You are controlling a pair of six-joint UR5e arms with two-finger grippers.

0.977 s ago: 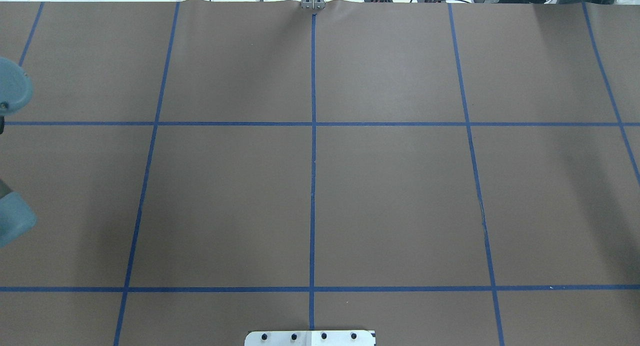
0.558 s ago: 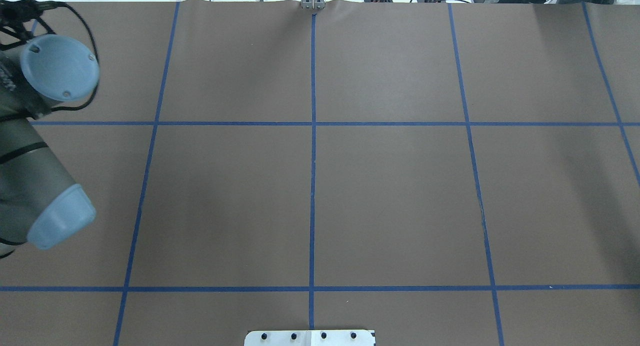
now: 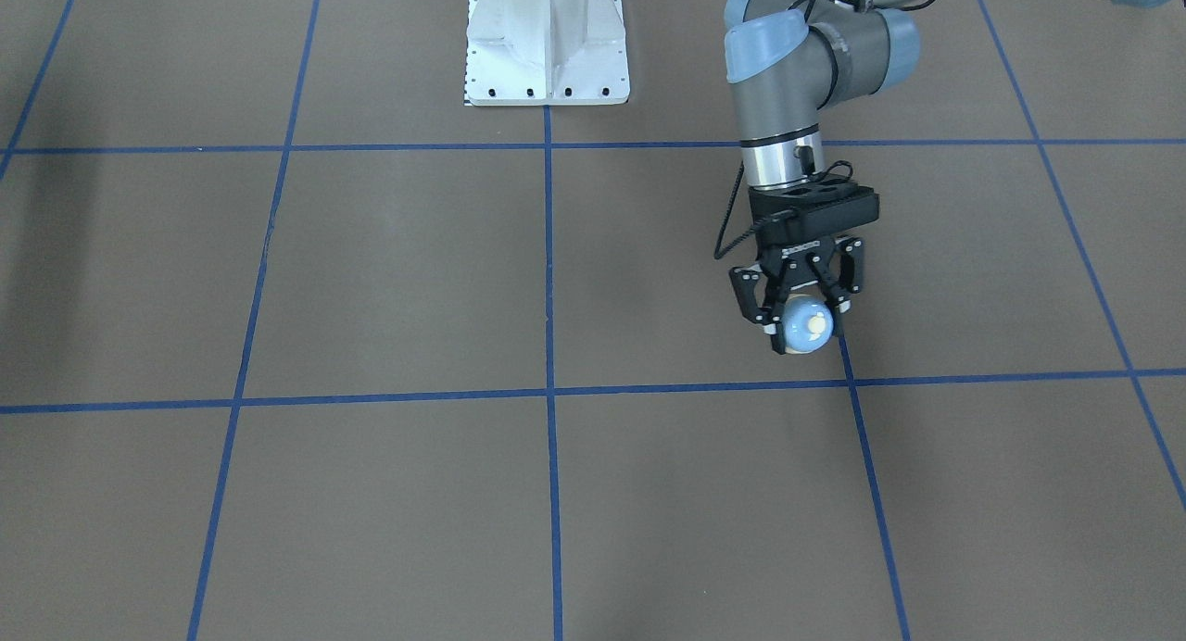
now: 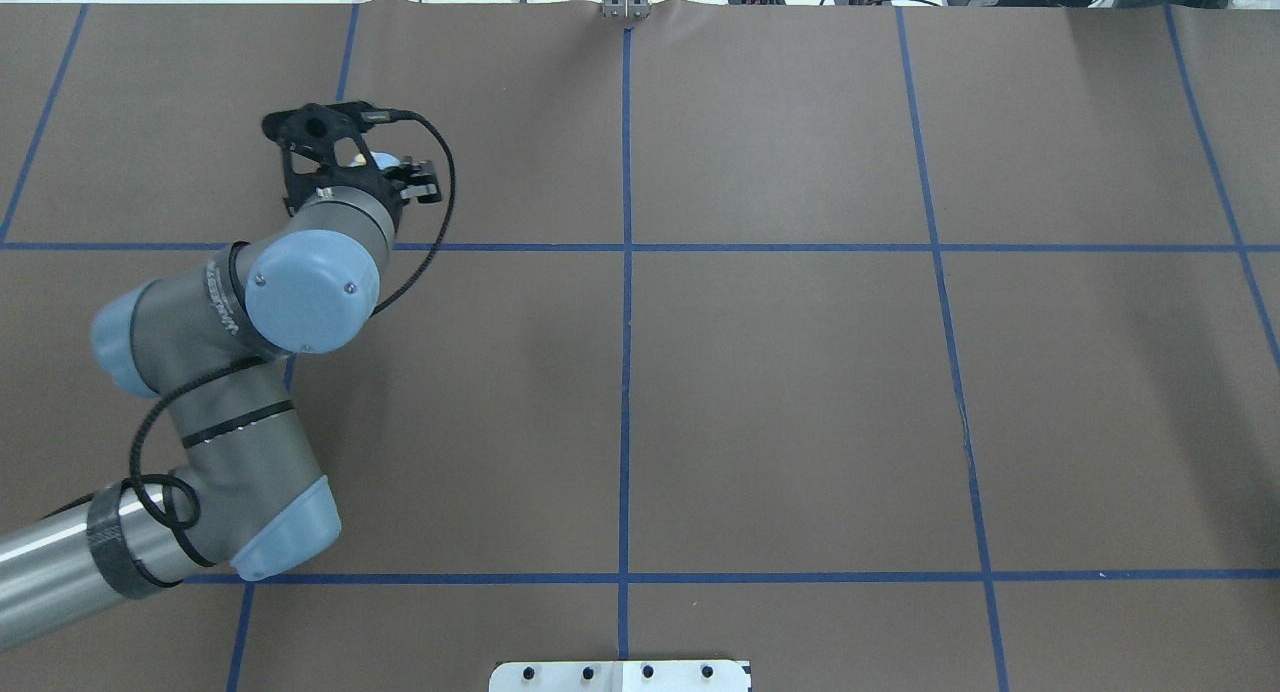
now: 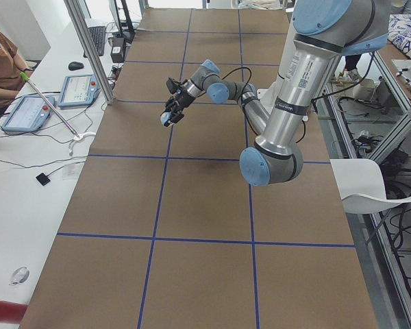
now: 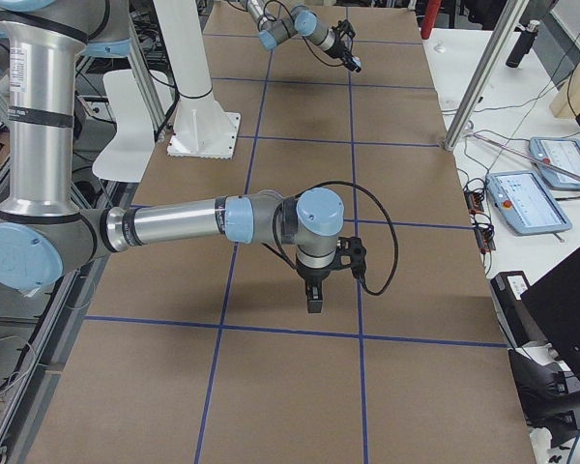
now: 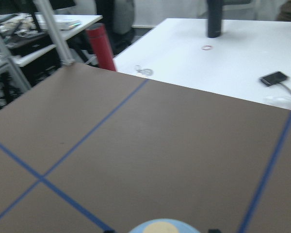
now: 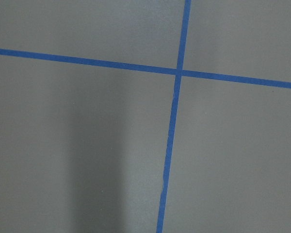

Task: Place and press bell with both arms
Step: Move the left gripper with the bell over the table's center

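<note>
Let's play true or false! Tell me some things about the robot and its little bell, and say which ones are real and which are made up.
1. The left hand is holding the bell. True.
2. The bell is red. False: it is light blue, with a cream button on top.
3. Blue lines cross the brown table. True.
4. The right hand is touching the bell. False: it hangs over another part of the table, far from the bell.
</note>
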